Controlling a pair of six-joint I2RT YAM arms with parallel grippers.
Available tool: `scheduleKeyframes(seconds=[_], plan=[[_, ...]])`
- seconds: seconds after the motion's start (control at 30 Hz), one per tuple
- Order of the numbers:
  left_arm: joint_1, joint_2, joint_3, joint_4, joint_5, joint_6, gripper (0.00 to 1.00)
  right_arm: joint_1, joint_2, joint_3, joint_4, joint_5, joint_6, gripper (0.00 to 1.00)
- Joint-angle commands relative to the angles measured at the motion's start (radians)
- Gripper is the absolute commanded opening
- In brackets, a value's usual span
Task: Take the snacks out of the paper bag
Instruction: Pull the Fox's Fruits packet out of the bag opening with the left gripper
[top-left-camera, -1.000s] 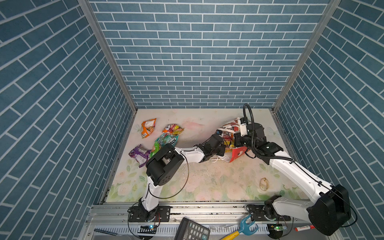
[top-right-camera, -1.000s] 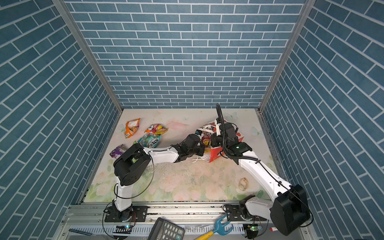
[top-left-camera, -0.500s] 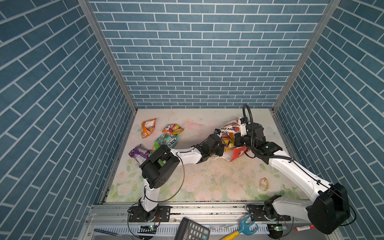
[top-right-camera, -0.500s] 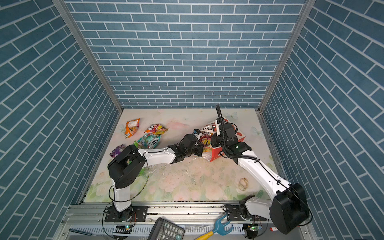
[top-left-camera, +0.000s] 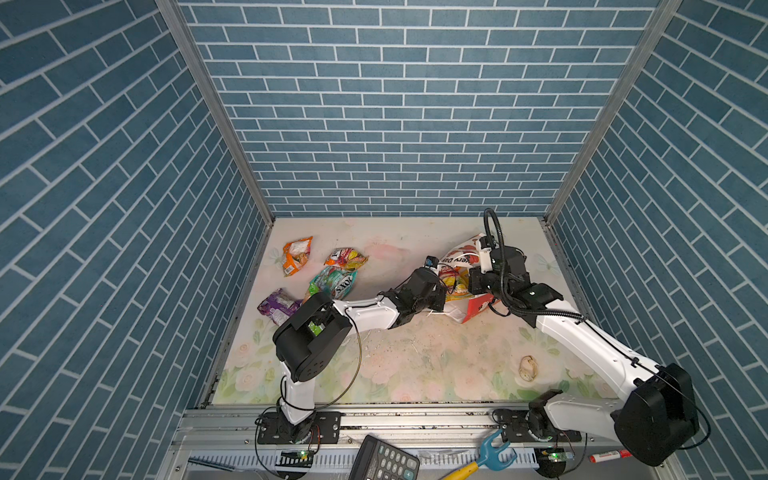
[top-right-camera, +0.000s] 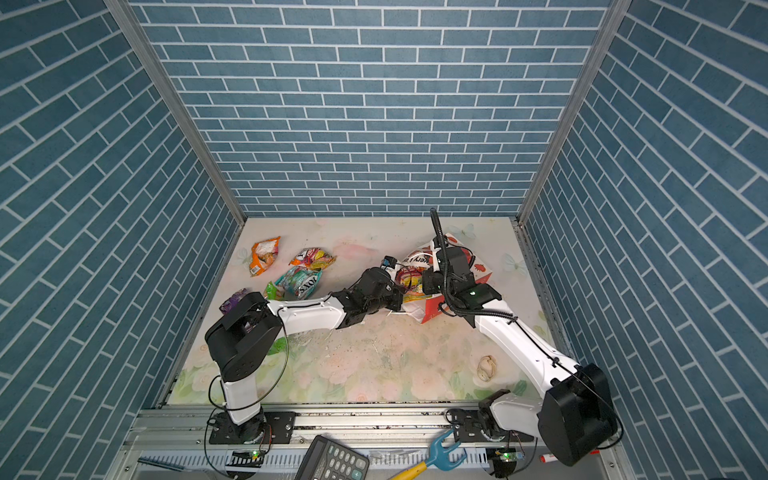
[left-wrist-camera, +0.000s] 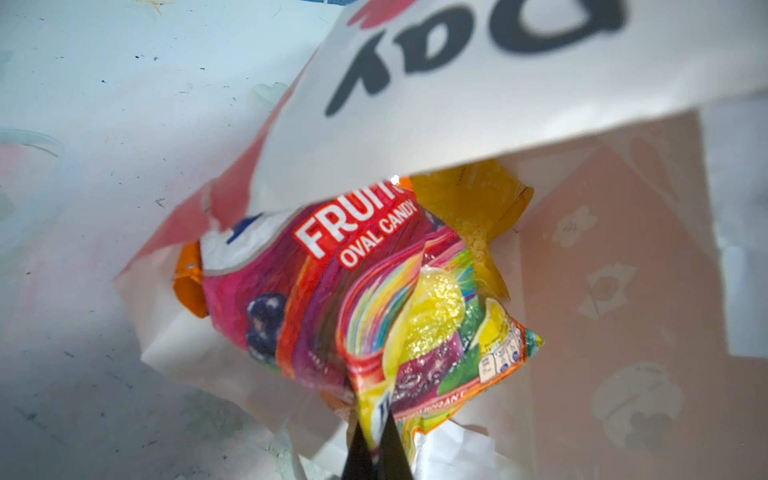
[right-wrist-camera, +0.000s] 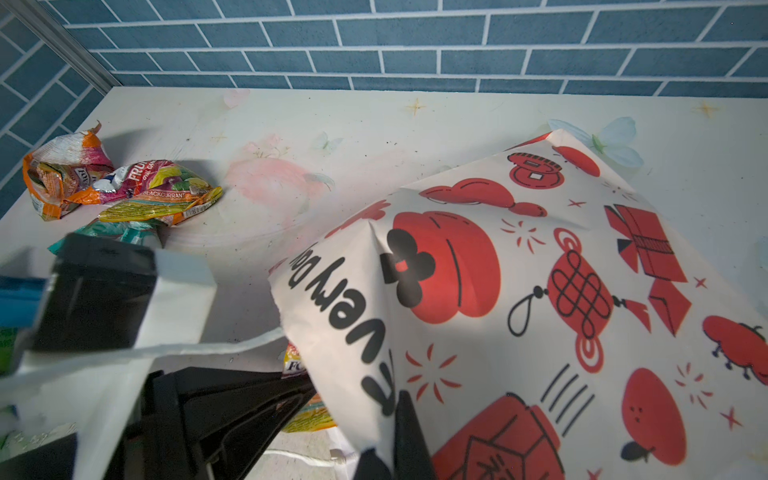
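1. The paper bag lies on its side at the far right of the table.
2. The right gripper pinches the rim of the bag's upper white panel.
3. The left gripper is clamped on a corner of the fruit candy packet at the bag's mouth. A yellow packet sits behind it, inside the bag.
4. Out on the table's far left lie an orange packet, a multicolour packet, a teal FOX'S packet and a purple packet.

The multicolour packet inside the paper bag read "OVAL CANDY", the bag's white face "very Day", the far-left teal packet "FOX'S", and the loose packet beside it "BLACKCURRANT".
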Motion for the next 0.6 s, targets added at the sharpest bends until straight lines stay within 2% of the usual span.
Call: scheduleKeyframes(seconds=[0.0,0.57], plan=[[0.009,-0.062,-0.019,0.083,-0.018,0.007,0.00,0.000,-0.012,-0.002,-0.060,0.028,0.032,0.00],[0.014,-0.120,-0.048,0.114,0.011,-0.003,0.00,0.000,0.014,0.030,-0.075,0.038,0.040,0.00]])
